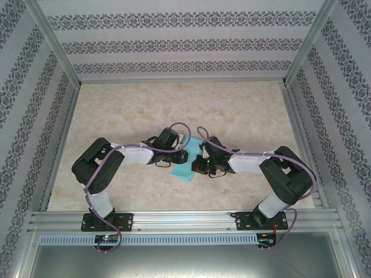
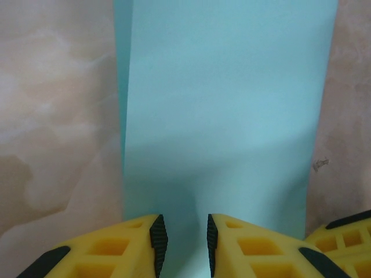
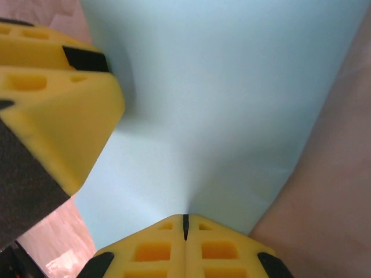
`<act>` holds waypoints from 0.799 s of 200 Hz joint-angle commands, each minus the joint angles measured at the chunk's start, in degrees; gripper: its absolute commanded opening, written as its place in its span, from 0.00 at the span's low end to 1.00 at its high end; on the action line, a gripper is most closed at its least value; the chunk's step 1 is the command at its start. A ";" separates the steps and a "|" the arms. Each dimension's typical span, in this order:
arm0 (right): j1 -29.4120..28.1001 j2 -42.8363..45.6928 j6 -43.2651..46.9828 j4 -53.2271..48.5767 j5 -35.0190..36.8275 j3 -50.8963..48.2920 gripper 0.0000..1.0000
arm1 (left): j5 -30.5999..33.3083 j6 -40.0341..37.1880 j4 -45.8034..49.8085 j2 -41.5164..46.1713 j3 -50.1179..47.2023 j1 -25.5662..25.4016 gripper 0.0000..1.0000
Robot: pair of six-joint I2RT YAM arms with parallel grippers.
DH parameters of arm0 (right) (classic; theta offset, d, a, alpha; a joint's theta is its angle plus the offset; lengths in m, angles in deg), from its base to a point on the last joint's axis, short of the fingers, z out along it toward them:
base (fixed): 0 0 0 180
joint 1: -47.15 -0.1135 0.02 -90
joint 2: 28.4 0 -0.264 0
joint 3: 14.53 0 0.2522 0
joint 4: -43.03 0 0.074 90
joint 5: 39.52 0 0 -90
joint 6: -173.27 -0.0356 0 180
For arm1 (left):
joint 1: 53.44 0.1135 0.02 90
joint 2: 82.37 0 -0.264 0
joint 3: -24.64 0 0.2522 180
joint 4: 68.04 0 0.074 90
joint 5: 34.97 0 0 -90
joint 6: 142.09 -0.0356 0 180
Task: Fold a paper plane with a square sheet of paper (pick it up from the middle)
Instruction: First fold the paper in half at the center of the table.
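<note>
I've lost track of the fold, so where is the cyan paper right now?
The cyan paper is mid-table in the top view, between the left gripper and the right gripper, which is shut on top of it.

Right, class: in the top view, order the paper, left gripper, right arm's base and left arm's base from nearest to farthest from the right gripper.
1. paper, under the right gripper, centre.
2. left gripper, close beside it on the left.
3. right arm's base, near edge, right side.
4. left arm's base, near edge, left side.
</note>
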 commanded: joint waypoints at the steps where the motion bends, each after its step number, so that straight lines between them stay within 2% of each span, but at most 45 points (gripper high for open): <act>1: -1.75 1.26 1.87 -4.84 0.74 -2.16 0.02 | 3.45 -1.39 9.73 -5.72 -2.35 -1.12 0.32; 69: -5.64 5.47 0.73 -7.49 3.21 -6.14 0.02 | 3.47 -1.56 9.89 -6.21 -2.16 -1.07 0.32; 118: -5.27 11.98 -4.04 -2.45 4.78 -3.88 0.02 | 3.15 -1.73 10.16 -5.81 -2.02 -1.11 0.32; 160: -5.31 6.19 -4.88 1.29 3.23 -0.49 0.02 | 3.09 -1.96 10.26 -5.76 -2.09 -1.07 0.32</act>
